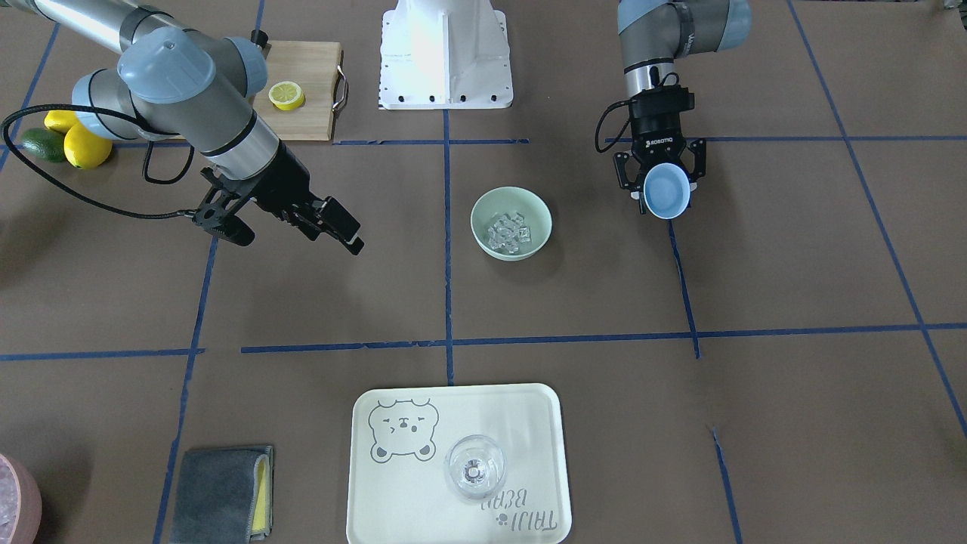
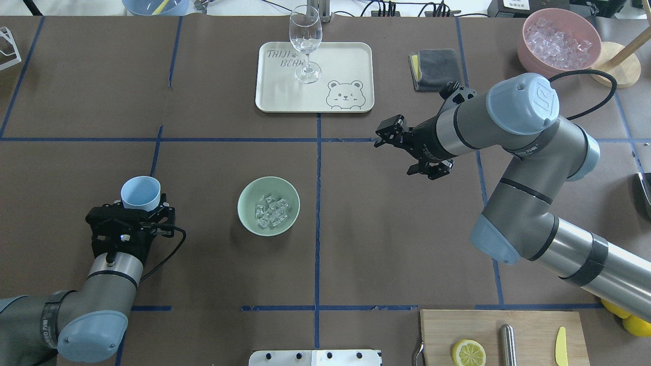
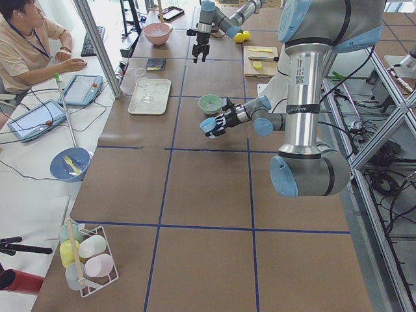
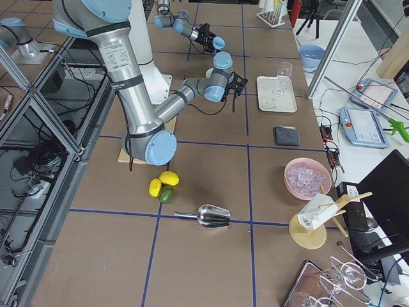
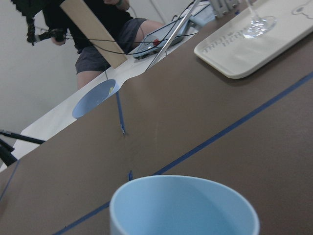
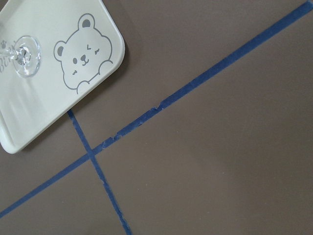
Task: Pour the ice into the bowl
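Right gripper (image 1: 301, 243): released, fingers spread wide, grasping nothing, above the table.
Left gripper (image 2: 141, 204): clenched on the blue cup (image 2: 141, 192).
Bowl (image 2: 246, 203): on the table between both grippers, nearer the left one, touching neither.
Blue cup: tilted between the left fingers.
Ice (image 2: 272, 209): piled inside the bowl.

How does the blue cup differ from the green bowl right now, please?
The bowl is mint green and wider; the blue cup is narrower. The bowl rests on the table holding the ice; the cup is gripped by the left gripper and looks empty. Both are round and plain.
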Tool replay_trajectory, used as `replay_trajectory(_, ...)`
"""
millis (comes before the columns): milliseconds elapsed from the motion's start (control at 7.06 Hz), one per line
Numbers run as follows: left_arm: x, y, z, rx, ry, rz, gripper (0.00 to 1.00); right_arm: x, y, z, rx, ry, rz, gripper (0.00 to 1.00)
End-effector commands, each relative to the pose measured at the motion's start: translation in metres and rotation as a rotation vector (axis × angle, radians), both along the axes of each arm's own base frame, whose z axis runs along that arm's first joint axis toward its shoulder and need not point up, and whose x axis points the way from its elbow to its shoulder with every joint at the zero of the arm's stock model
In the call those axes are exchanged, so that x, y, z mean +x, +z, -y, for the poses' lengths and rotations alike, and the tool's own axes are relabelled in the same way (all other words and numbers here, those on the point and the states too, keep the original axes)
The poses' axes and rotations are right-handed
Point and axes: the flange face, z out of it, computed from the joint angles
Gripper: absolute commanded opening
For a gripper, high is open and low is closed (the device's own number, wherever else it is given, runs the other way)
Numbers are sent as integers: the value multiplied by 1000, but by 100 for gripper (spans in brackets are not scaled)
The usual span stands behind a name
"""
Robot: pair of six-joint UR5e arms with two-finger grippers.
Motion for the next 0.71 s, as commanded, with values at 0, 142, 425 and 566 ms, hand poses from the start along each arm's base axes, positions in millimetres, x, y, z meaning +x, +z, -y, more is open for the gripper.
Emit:
replay_trajectory(0, -7, 84, -1, -62, -98, -49, 0, -3, -2, -2, 3, 5, 0, 100)
replay_trajectory(142, -51, 115, -4, -25, -142, -74, 0, -3, -5, -2, 6, 5, 3, 100)
replay_trajectory(425, -130, 180, -10, 134, -161, -138, 0, -5, -9, -5, 9, 1, 9, 100)
replay_trajectory(566, -140, 215, -9, 241, -228, -82, 0, -12, -10, -11, 16, 9, 7, 100)
